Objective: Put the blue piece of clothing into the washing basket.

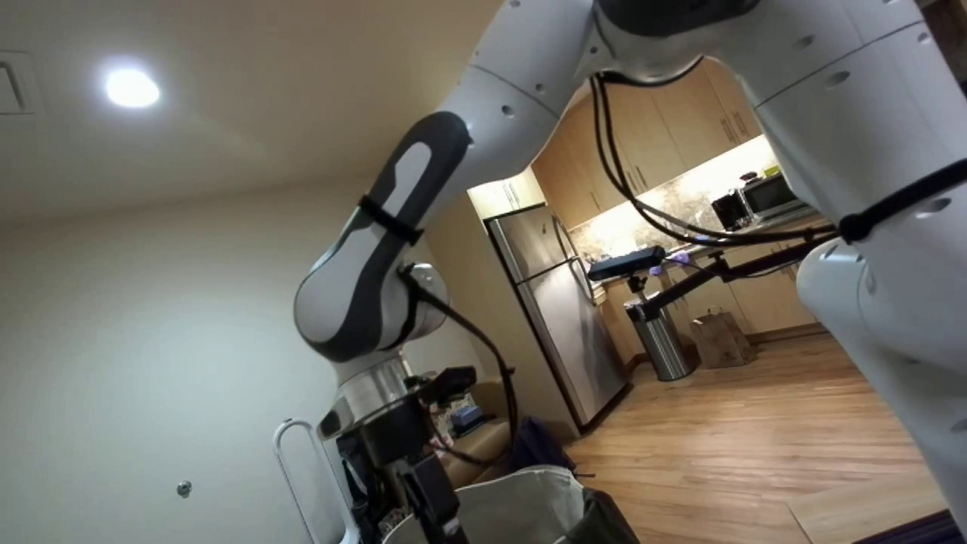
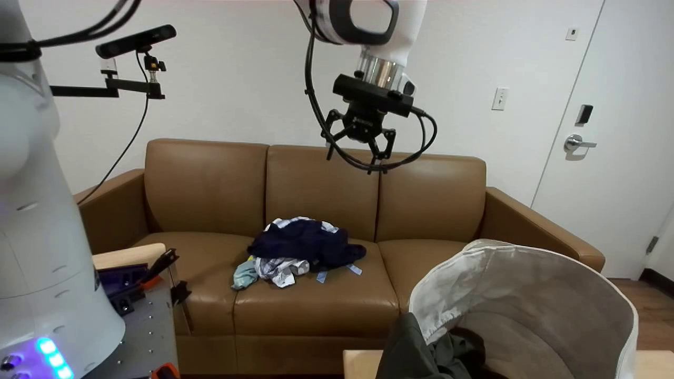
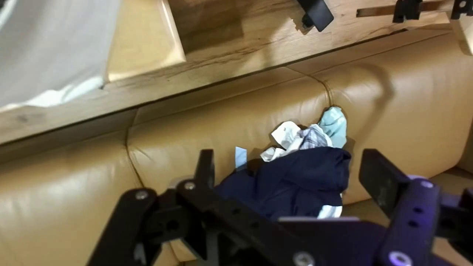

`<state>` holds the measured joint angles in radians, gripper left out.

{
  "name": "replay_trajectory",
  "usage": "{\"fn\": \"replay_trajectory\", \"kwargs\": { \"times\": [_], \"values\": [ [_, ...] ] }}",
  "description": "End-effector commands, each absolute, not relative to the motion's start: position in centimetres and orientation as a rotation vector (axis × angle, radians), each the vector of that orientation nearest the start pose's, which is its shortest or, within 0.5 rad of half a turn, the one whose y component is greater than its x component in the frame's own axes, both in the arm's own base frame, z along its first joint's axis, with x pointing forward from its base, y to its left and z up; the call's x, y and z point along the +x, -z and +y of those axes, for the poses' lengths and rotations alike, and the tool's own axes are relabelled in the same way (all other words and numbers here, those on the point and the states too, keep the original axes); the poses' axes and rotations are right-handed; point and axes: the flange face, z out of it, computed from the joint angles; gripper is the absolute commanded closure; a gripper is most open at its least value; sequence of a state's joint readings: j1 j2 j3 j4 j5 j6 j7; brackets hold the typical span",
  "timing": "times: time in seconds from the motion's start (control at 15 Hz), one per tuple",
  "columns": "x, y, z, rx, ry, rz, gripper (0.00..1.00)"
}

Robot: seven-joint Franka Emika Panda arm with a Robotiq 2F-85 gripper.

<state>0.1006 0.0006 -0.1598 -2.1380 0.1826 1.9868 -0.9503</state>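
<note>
The blue piece of clothing, a crumpled dark navy cloth (image 2: 310,242), lies on top of a small heap on the middle seat of the sofa. It also shows between my fingers in the wrist view (image 3: 295,181), partly hidden by the gripper. The washing basket, a large round grey fabric tub with a pale rim (image 2: 553,295), stands at the right in an exterior view and low in an exterior view (image 1: 521,506). My gripper (image 2: 351,161) is open and empty, well above the sofa and the heap; its fingers spread wide in the wrist view (image 3: 288,157).
Checked white cloth (image 2: 281,268) and a pale teal cloth (image 2: 245,275) lie under and beside the navy cloth on the brown sofa (image 2: 321,310). Dark grey-green cloth (image 2: 453,352) lies in the basket and over its edge. A wooden table (image 2: 360,363) is under the basket.
</note>
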Motion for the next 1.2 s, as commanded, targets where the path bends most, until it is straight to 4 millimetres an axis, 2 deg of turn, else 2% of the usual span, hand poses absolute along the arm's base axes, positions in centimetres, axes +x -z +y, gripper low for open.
{"fn": "replay_trajectory", "kwargs": {
  "times": [0.0,0.07,0.2,0.4,0.47,0.6,0.73,1.0,1.13],
  "values": [
    [55.3,-37.7,0.7,-2.512,-0.113,-1.369,0.0],
    [54.0,-37.6,1.0,-2.604,-0.111,-1.279,0.0],
    [55.0,-36.9,1.8,-2.56,-0.133,-1.343,0.0],
    [55.3,-37.1,1.0,-2.551,-0.129,-1.354,0.0],
    [55.8,-36.1,2.2,-2.57,-0.137,-1.38,0.0],
    [57.1,-31.7,5.7,-2.543,-0.104,-1.43,0.0],
    [58.0,-28.3,8.7,-2.463,-0.048,-1.523,0.0],
    [59.1,-18.8,15.7,-2.428,-0.05,-1.646,0.0],
    [59.5,-14.5,19.1,-2.362,0.004,-1.801,0.0]
  ]
}}
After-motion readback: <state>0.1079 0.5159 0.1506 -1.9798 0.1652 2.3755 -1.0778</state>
